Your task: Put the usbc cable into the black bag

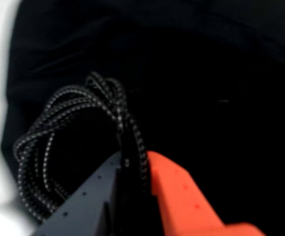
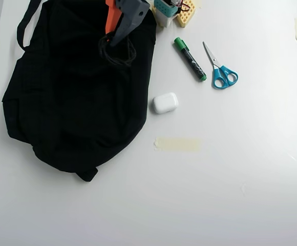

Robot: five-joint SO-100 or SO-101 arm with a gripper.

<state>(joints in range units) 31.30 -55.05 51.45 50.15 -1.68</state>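
Note:
The black bag [image 2: 71, 102] lies flat on the white table at the left of the overhead view and fills most of the wrist view [image 1: 206, 73]. The USB-C cable [image 1: 115, 101] is a black braided coil with white flecks. My gripper [image 1: 132, 157], with one grey and one orange finger, is shut on a strand of it. The coil hangs over the bag's fabric near its edge. In the overhead view the gripper [image 2: 111, 41] is over the bag's upper right part, with the cable [image 2: 130, 54] looped below it. No bag opening shows.
To the right of the bag lie a white earbud case [image 2: 165, 102], a green marker [image 2: 190, 59] and blue scissors [image 2: 220, 69]. A tape strip [image 2: 177, 144] is stuck to the table. Small yellow and teal items [image 2: 171, 10] sit by the arm's base.

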